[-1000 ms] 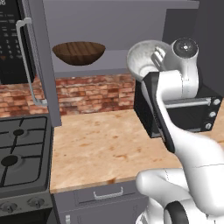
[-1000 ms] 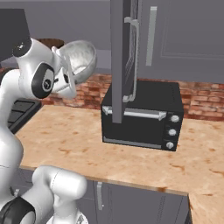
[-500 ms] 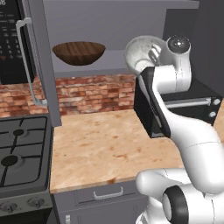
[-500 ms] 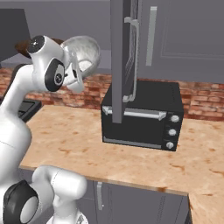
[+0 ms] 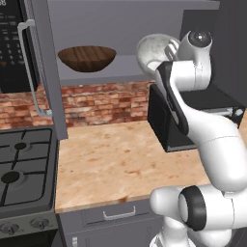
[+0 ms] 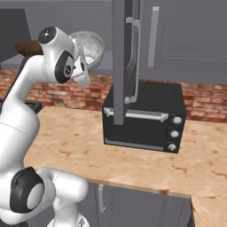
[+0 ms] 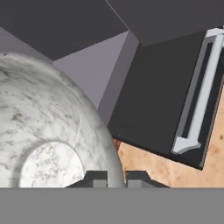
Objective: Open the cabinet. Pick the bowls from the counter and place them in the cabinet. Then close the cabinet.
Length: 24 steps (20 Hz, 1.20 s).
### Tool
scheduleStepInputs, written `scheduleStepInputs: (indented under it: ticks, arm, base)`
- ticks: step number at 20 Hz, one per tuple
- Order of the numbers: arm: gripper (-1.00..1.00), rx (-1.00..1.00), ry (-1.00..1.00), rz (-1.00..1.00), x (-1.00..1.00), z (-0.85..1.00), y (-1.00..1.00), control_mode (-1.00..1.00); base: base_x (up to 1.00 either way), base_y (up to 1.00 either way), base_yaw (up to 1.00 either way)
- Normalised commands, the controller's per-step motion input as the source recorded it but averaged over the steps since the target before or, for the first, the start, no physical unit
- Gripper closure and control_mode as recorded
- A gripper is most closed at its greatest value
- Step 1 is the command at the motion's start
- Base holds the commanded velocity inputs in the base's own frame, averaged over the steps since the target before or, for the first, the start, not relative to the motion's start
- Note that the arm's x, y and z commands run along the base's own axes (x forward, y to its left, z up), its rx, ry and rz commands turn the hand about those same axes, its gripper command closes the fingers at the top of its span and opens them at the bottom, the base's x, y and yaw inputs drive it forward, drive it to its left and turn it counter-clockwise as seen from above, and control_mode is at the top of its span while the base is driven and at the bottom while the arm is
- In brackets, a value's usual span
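Left base view: the cabinet (image 5: 120, 29) stands open with its left door (image 5: 46, 67) swung out toward the near side; the dark-brown bowl (image 5: 87, 58) sits on the left part of the shelf, and the marble bowl (image 5: 153, 52) is held tilted at the shelf's right end, above the counter (image 5: 111, 164) and the black toaster oven (image 5: 193, 116). Right base view: the marble bowl (image 6: 88, 46) shows behind the arm's wrist, left of the open right door (image 6: 126, 57), with the oven (image 6: 146, 117) below. Hand view: the gripper (image 7: 116, 178) pinches the marble bowl's (image 7: 43, 131) rim, its 2 tips nearly together.
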Motion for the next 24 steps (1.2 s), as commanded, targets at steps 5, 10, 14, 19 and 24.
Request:
scheduleStepInputs:
  ticks: [5,10,14,19,24]
  arm:
    - [1.0,0.02,0.0,0.0,0.3,0.11,0.0,-1.0]
    - [1.0,0.0,0.0,0.0,0.27,0.06,0.0,-1.0]
    - [1.0,0.0,0.0,0.0,0.16,0.0,0.01,-1.0]
    - [1.0,0.0,-0.03,0.0,0.11,0.0,0.01,-1.0]
    - [1.0,0.0,-0.07,0.0,0.05,0.0,0.01,-1.0]
  base:
    - [0.0,0.0,0.0]
    - [0.0,0.0,0.0]
    - [0.0,0.0,0.0]
    - [0.0,0.0,0.0]
    - [0.0,0.0,0.0]
